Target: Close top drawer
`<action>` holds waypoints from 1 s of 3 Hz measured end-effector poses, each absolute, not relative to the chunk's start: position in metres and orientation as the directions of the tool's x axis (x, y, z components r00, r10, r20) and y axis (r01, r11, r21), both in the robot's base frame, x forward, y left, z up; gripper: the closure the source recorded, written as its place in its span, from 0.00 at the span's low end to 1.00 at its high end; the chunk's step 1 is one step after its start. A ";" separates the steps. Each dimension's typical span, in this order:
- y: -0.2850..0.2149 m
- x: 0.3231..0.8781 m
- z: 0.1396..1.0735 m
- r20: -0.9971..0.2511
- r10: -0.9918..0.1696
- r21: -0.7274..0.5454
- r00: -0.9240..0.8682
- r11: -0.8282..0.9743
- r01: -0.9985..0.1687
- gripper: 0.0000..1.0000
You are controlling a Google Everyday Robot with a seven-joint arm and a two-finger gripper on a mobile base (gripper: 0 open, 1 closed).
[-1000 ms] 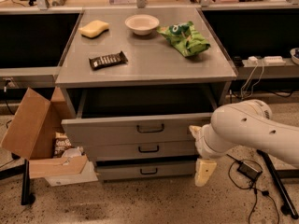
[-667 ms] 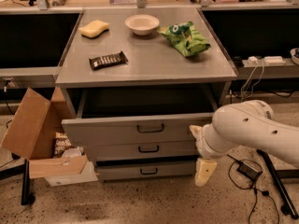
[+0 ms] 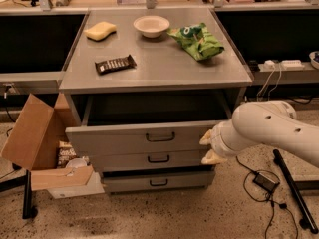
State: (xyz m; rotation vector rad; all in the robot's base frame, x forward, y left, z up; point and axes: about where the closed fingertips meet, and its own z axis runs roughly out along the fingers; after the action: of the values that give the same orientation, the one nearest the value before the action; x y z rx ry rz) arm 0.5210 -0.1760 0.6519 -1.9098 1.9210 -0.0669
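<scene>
Top drawer [image 3: 124, 141] is standing pulled well out from the grey cabinet, its dark interior showing under the front edge of the surface [image 3: 164, 66]. Its flat front panel is carrying a small dark loop handle [image 3: 160, 137] at centre. The middle drawer [image 3: 124, 161] below is sitting further back, and the bottom drawer [image 3: 124, 183] is sticking out slightly.

End effector [image 3: 209, 147] is sitting at the right end of the top drawer's front panel, below the front right corner of the surface. Its two pale fingers [image 3: 206, 137] are standing spread, one above the other, pinching nothing; whether they are touching the panel, I cannot tell. The white arm [image 3: 274, 131] is reaching in from the right.

On the surface:
- yellow sponge [image 3: 100, 31] is lying near the back left corner;
- white bowl [image 3: 151, 26] is sitting upright at the back edge, near the middle;
- green snack bag [image 3: 196, 41] is lying toward the back right corner, just beside the bowl;
- dark wrapped bar [image 3: 115, 63] is lying left of centre, toward the front edge.

An open cardboard box [image 3: 30, 133] is leaning on the floor left of the cabinet. A power adapter with cable [image 3: 264, 182] is lying on the floor at right.
</scene>
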 end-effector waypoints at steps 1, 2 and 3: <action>-0.177 0.539 0.649 -0.267 -0.963 -0.336 0.045 0.049 -0.940 0.73; -0.181 0.558 0.648 -0.257 -0.965 -0.347 0.041 0.053 -0.936 0.96; -0.182 0.575 0.647 -0.250 -0.967 -0.354 0.041 0.052 -0.934 1.00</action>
State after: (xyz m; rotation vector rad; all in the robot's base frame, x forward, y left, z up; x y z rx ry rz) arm 0.5749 -0.1820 0.6473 -1.9024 1.9138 -0.1065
